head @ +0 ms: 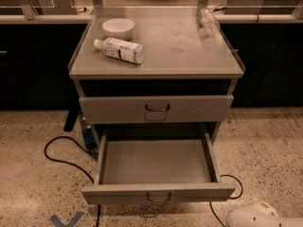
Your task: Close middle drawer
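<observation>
Middle drawer (pixel 113 193) was pulled well out toward the near side, flat tray bare, wire handle (pixel 158 198) centred on its low front panel. It needed a push straight to the far side to seat it. The taller-fronted drawer (pixel 199 109) above was in, nearly flush.

On the cabinet top (pixel 180 51) were a white bowl (pixel 118 28) far left, a labelled bottle (pixel 119 50) on its side just near of it, and a clear bottle (pixel 208 22) far right. These were likely left as clutter, not part of this job.

Only a white rounded robot arm shell (pixel 255 216) showed, in the near-right corner. The gripper itself was out of view, so its state could not be told. The drawer front lay left of that shell, apart from it, with no contact. A black cable (pixel 61 152) ran along the floor on the left.
</observation>
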Motion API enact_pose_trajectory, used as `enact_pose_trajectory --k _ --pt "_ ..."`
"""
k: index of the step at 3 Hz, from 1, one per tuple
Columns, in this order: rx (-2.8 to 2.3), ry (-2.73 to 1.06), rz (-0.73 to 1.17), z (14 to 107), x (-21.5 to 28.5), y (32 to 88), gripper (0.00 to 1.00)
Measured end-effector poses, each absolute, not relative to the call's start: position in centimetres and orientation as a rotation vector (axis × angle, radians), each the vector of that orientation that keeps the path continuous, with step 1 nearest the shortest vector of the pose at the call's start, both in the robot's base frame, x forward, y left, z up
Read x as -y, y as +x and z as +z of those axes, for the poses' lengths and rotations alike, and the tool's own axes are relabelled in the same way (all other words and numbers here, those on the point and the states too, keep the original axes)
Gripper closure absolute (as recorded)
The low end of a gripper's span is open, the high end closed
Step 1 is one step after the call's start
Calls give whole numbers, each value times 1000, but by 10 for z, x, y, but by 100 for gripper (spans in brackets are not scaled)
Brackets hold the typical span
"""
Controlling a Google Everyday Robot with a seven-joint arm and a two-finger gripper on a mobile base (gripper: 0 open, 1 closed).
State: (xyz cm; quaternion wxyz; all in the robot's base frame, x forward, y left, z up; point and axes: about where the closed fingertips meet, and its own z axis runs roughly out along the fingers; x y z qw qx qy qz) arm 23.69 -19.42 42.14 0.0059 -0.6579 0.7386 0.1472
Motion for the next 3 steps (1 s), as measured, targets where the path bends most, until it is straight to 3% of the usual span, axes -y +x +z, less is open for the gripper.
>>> enact_pose_trajectory --k 2,3 --pt "-2052 -2220 628 379 152 271 0" --pt "-1885 -2211 605 379 134 296 0"
